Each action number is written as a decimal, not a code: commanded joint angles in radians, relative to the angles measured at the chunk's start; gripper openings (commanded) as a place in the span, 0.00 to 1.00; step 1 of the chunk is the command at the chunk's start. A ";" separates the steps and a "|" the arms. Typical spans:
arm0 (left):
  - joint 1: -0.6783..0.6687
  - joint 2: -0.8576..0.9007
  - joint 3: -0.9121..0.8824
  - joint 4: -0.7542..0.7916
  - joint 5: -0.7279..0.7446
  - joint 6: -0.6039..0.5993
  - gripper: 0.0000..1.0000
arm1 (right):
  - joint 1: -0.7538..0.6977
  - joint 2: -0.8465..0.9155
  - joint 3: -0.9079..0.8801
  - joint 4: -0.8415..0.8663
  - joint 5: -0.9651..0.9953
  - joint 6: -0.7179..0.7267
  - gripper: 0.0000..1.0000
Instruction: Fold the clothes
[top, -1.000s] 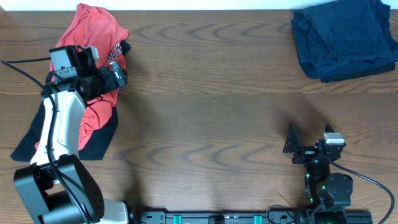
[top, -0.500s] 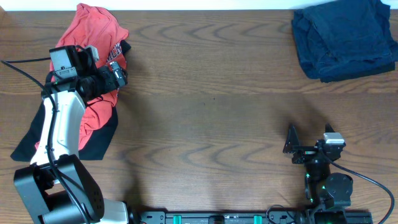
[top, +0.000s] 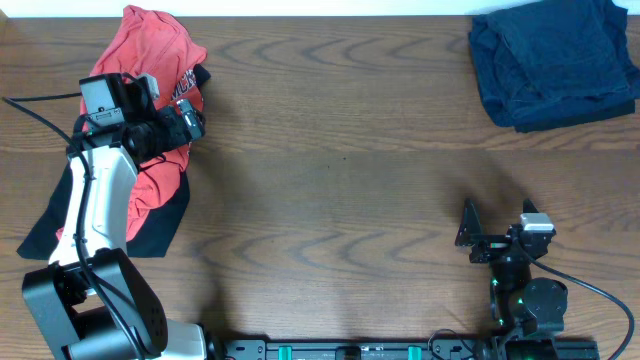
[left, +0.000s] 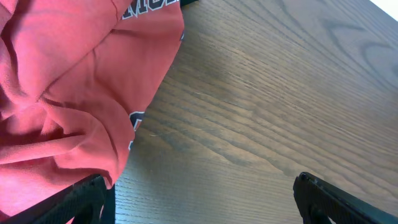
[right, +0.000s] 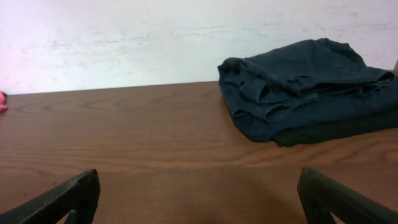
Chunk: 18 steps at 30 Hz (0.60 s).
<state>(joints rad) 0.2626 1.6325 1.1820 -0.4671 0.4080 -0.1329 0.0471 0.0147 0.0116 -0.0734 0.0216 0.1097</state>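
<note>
A crumpled red shirt with black trim (top: 155, 55) lies at the table's far left; it fills the left of the left wrist view (left: 74, 87). My left gripper (top: 190, 118) is open at the shirt's right edge, its left finger above the cloth, the right finger over bare wood (left: 202, 202). A pile of folded dark blue clothes (top: 553, 62) sits at the far right corner and shows in the right wrist view (right: 305, 93). My right gripper (top: 470, 232) is open and empty near the front edge, low over the table (right: 199, 199).
The brown wooden table (top: 340, 170) runs between the two piles. A black cable (top: 30, 108) trails at the left edge. A white wall (right: 155, 37) stands behind the table's far edge.
</note>
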 joint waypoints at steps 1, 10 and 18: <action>-0.014 -0.046 -0.006 0.008 -0.065 0.010 0.98 | -0.008 -0.010 -0.006 0.002 -0.003 -0.014 0.99; -0.117 -0.290 -0.146 0.150 -0.089 0.307 0.98 | -0.008 -0.010 -0.006 0.002 -0.003 -0.014 0.99; -0.129 -0.600 -0.431 0.349 -0.133 0.319 0.98 | -0.008 -0.010 -0.006 0.002 -0.003 -0.014 0.99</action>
<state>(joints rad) 0.1337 1.1133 0.8398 -0.1482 0.3130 0.1497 0.0471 0.0135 0.0113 -0.0734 0.0216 0.1093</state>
